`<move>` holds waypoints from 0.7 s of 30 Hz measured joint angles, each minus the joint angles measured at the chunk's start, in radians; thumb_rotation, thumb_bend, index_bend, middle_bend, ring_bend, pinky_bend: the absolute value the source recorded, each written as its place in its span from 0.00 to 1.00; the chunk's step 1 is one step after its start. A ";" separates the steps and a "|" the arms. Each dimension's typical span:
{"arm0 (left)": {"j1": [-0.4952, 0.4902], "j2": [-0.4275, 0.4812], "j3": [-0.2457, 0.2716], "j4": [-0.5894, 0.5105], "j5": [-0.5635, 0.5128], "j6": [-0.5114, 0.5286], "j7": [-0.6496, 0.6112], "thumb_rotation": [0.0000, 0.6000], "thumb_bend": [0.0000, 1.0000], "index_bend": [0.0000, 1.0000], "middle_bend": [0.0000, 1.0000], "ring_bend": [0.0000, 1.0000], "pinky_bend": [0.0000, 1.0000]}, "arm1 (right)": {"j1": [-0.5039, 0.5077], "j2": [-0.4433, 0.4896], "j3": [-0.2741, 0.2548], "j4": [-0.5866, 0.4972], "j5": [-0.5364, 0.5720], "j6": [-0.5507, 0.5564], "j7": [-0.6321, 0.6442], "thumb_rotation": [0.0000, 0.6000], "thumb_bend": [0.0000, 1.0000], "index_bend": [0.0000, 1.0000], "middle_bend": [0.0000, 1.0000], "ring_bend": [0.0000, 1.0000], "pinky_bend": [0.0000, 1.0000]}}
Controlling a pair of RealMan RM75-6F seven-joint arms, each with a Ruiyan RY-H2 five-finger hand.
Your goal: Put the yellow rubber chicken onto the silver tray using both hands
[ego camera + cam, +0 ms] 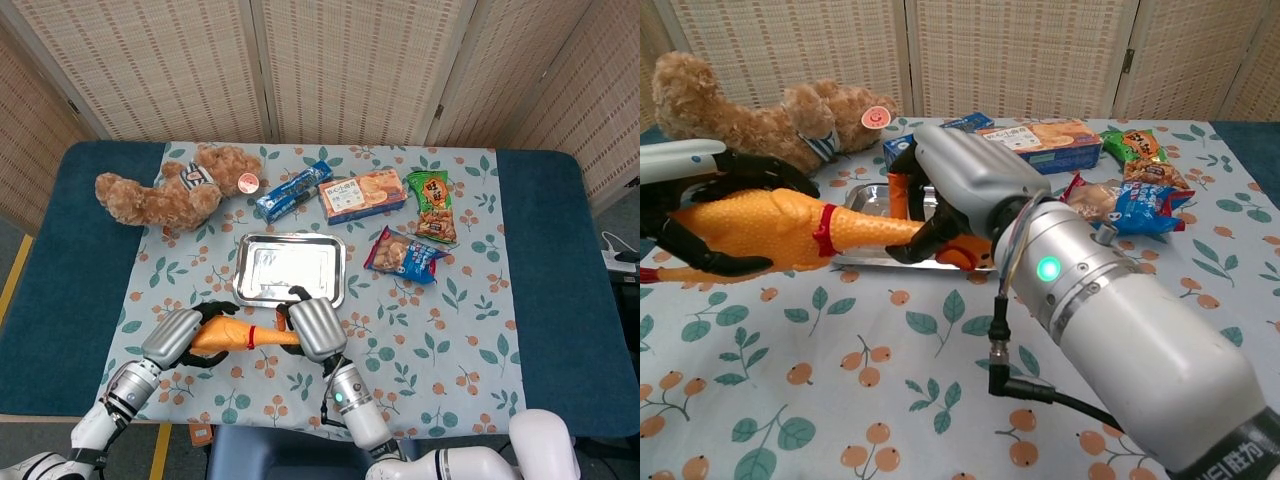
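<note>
The yellow rubber chicken (232, 336) lies lengthwise just in front of the silver tray (241, 281), off the cloth. My left hand (178, 334) wraps its black fingers around the chicken's body; in the chest view the left hand (702, 190) encloses the fat end of the chicken (780, 228). My right hand (314, 328) holds the neck and head end, and in the chest view part of the head shows below the right hand (965, 185). The tray (862, 196) is bare and lies behind the chicken.
A brown teddy bear (165, 187) lies at the back left. Behind the tray are a blue packet (293, 189) and a biscuit box (362, 194). A green snack bag (432, 205) and a blue snack bag (405, 254) lie to the right.
</note>
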 measured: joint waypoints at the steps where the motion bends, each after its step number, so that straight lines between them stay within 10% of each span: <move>1: 0.001 -0.004 -0.002 0.003 -0.006 0.004 -0.002 1.00 0.32 0.56 0.55 0.50 0.67 | 0.001 0.000 0.001 -0.001 0.001 0.000 -0.001 1.00 0.24 0.89 0.64 0.73 0.74; 10: -0.003 0.009 -0.009 -0.006 -0.042 -0.005 -0.013 1.00 0.75 0.84 0.84 0.77 0.95 | 0.000 0.008 -0.001 -0.011 -0.004 0.014 -0.004 1.00 0.24 0.89 0.64 0.73 0.74; 21: 0.004 -0.019 0.003 -0.005 -0.026 0.065 0.122 1.00 0.76 0.91 0.93 0.87 1.00 | -0.005 0.024 -0.005 -0.017 0.000 0.016 0.001 1.00 0.24 0.89 0.64 0.73 0.74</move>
